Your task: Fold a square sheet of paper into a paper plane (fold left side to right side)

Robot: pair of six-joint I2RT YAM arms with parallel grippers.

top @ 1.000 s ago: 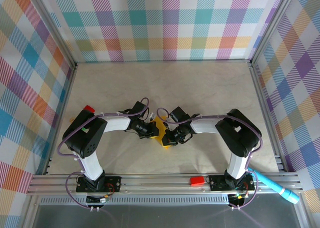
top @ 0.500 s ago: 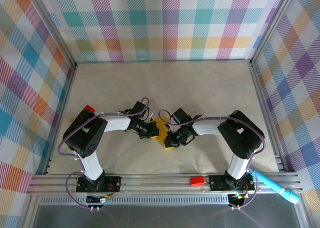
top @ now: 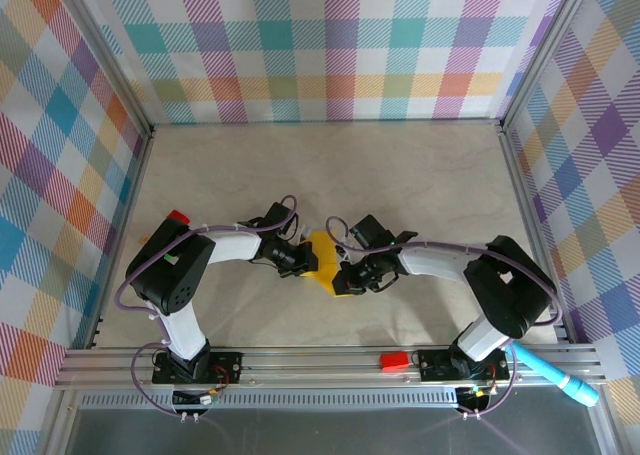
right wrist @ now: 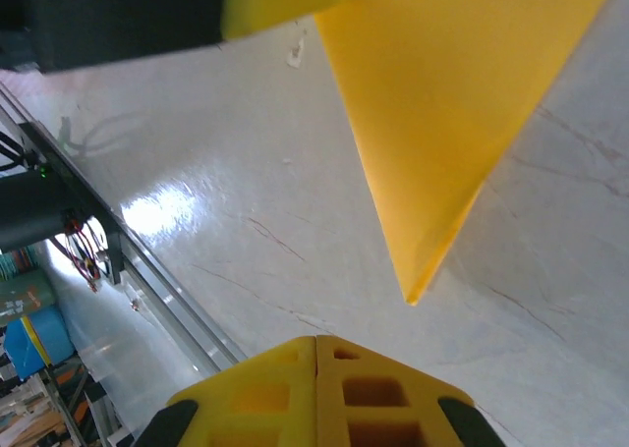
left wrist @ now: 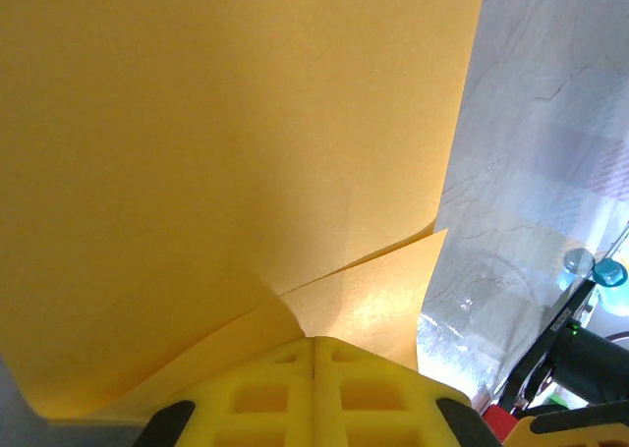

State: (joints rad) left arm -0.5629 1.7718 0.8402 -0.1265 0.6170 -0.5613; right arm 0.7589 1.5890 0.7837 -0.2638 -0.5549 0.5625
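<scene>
At the middle of the worktop (top: 400, 175), between the two wrists, lies the yellow paper (top: 322, 258), folded, with one pointed corner toward the near rail. The left tool (top: 300, 260) meets its left edge. In the left wrist view its fingers (left wrist: 314, 341) are pressed together, their tips against the paper (left wrist: 226, 133) where a flap and a crease run out. Whether any sheet is nipped between them cannot be told. The right tool (top: 347, 278) sits just beside the paper's near right corner. In the right wrist view its fingers (right wrist: 315, 339) are closed on nothing, a little apart from the paper's point (right wrist: 413, 290). A red block (top: 394, 360) rests on the near rail.
</scene>
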